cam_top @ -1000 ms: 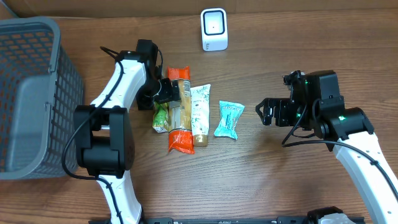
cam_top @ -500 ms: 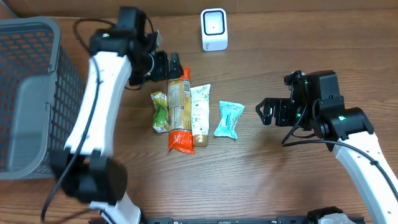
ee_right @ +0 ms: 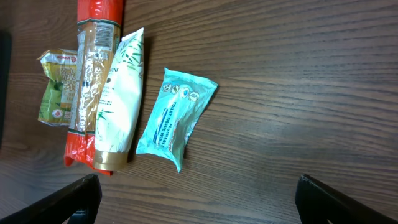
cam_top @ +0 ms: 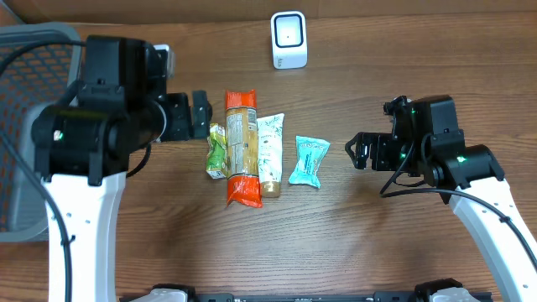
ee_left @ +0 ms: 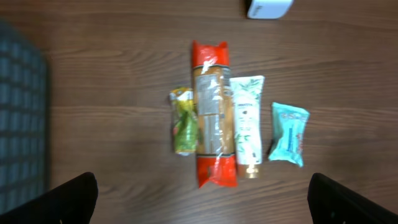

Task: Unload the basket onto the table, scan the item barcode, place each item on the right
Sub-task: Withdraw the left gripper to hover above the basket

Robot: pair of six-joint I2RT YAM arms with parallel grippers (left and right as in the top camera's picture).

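**Both grippers spread and empty; four items lie in a row**

The left gripper [cam_top: 198,116] hangs just left of the row, jaws spread wide with nothing between them. Its own camera shows only the two fingertips [ee_left: 69,198], cut off in the bottom corners. The right gripper [cam_top: 353,152] is likewise spread and empty, well apart from the items on their right. Its fingertips [ee_right: 68,202] also show only as dark corners.

On the table [cam_top: 352,243] lie, left to right, a green packet [cam_top: 217,151], a long red packet [cam_top: 239,147], a tube [cam_top: 270,155] and a teal pack [cam_top: 308,160]. The first three lie side by side, touching or nearly so. The teal pack lies just beside the tube with a gap, and is slightly tilted.

The scanner [cam_top: 289,39] stands at the back, well apart from the row. The left wrist view catches only its lower corner. The left arm covers much of the basket [cam_top: 33,59], whose far side runs out of frame.

The left wrist view is soft, and the right wrist view cuts off the red packet's top. Most print on the items is too small to read, and no barcode can be made out on any of them.
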